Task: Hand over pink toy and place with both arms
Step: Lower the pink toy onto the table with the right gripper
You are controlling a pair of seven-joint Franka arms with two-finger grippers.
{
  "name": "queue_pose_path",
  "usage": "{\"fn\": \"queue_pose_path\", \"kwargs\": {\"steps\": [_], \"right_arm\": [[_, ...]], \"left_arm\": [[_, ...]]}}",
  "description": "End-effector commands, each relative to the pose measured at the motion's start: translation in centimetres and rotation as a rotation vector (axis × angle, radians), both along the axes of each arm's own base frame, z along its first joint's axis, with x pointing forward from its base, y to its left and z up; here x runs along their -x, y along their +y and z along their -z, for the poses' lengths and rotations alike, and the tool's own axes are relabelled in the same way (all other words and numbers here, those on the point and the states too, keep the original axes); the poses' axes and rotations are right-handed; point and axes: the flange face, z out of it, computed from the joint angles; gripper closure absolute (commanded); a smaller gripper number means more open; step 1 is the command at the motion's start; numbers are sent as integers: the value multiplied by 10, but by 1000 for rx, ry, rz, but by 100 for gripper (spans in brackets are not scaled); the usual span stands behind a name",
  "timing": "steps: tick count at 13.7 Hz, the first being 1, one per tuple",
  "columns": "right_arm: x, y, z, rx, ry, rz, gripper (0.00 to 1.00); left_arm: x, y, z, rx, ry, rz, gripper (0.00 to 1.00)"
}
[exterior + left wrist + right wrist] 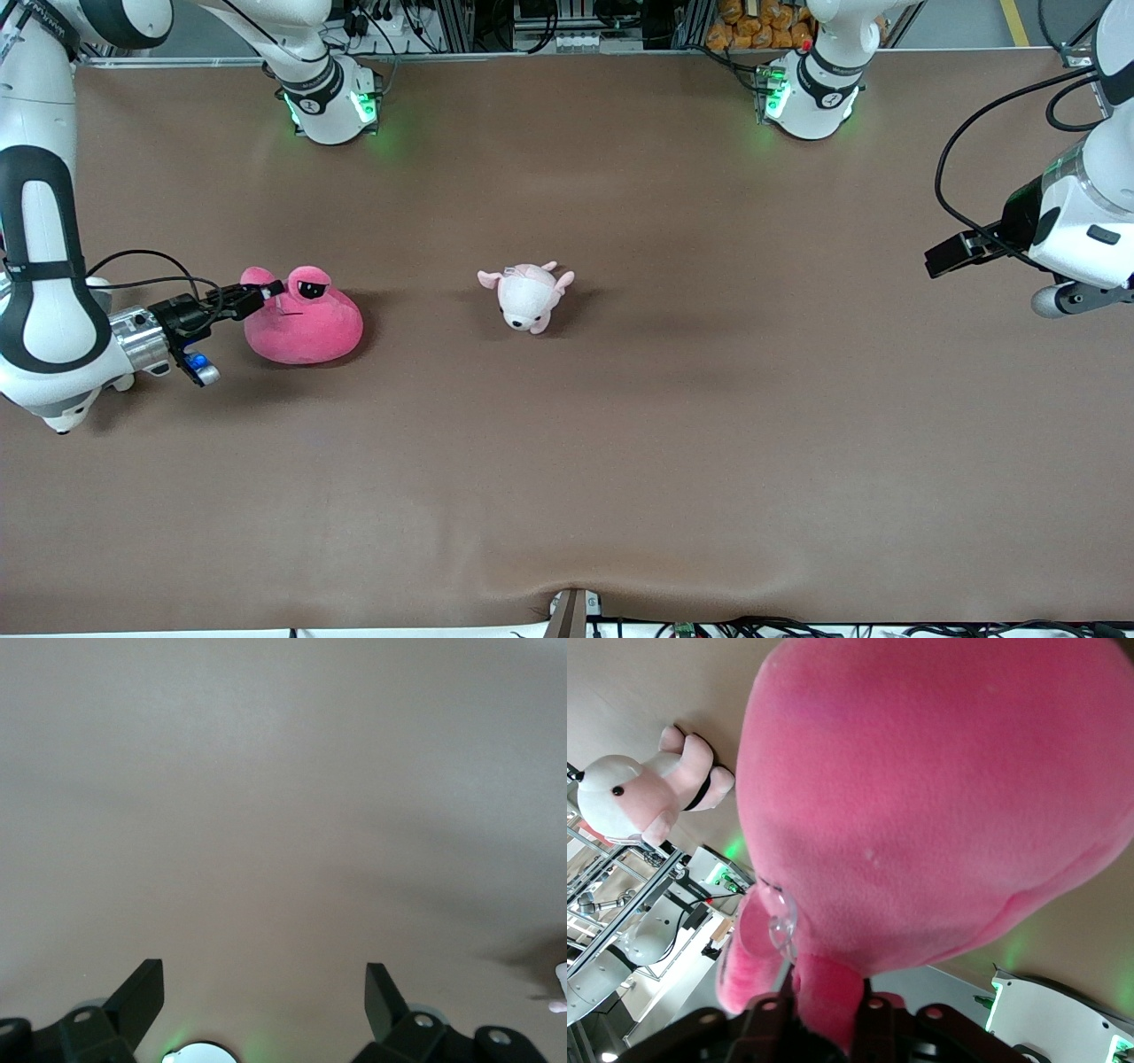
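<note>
Pink toy point(306, 321) near right-arm table edge, right end effector point(263, 293) pinching its eye bump, left end effector point(266, 992) waiting wide open.

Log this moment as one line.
right gripper: at pink toy, on table | left gripper: open, waiting over table | handover: not yet

We see a small pale pink-and-white plush animal point(526, 295) lying near the middle of the brown tabletop point(620, 443) (white face toward the front camera).

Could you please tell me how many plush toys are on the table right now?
2: the pink toy lies toward the right arm's end, at the right claw; the pale pink-and-white plush lies mid-table.
</note>
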Motion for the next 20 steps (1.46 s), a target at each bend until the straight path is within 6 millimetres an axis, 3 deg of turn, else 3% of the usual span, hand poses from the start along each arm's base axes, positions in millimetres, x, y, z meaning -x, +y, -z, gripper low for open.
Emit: {"fn": "queue_pose_path", "kwargs": {"steps": [1,8,12,16,18,20], "right_arm": [[-3,-10,-3,-17,-14,0,0],[-46,-2,-55,64,-182,-45,0],[-62,28,-81,228,-347,-264,0],[-50,78,-125,358,-474,-414,0],[-25,103,-148,432,-572,-465,0],[5,103,-177,488,-676,-461,0]], "left_arm": [[2,-5,-3,11,-8,19,0],[0,-2,-2,16,-7,31,0],[0,-13,-1,19,-15,51,0],[3,-20,-6,18,-24,67,0],[3,-22,-6,18,-24,70,0],[3,-25,-6,21,-24,94,0]]}}
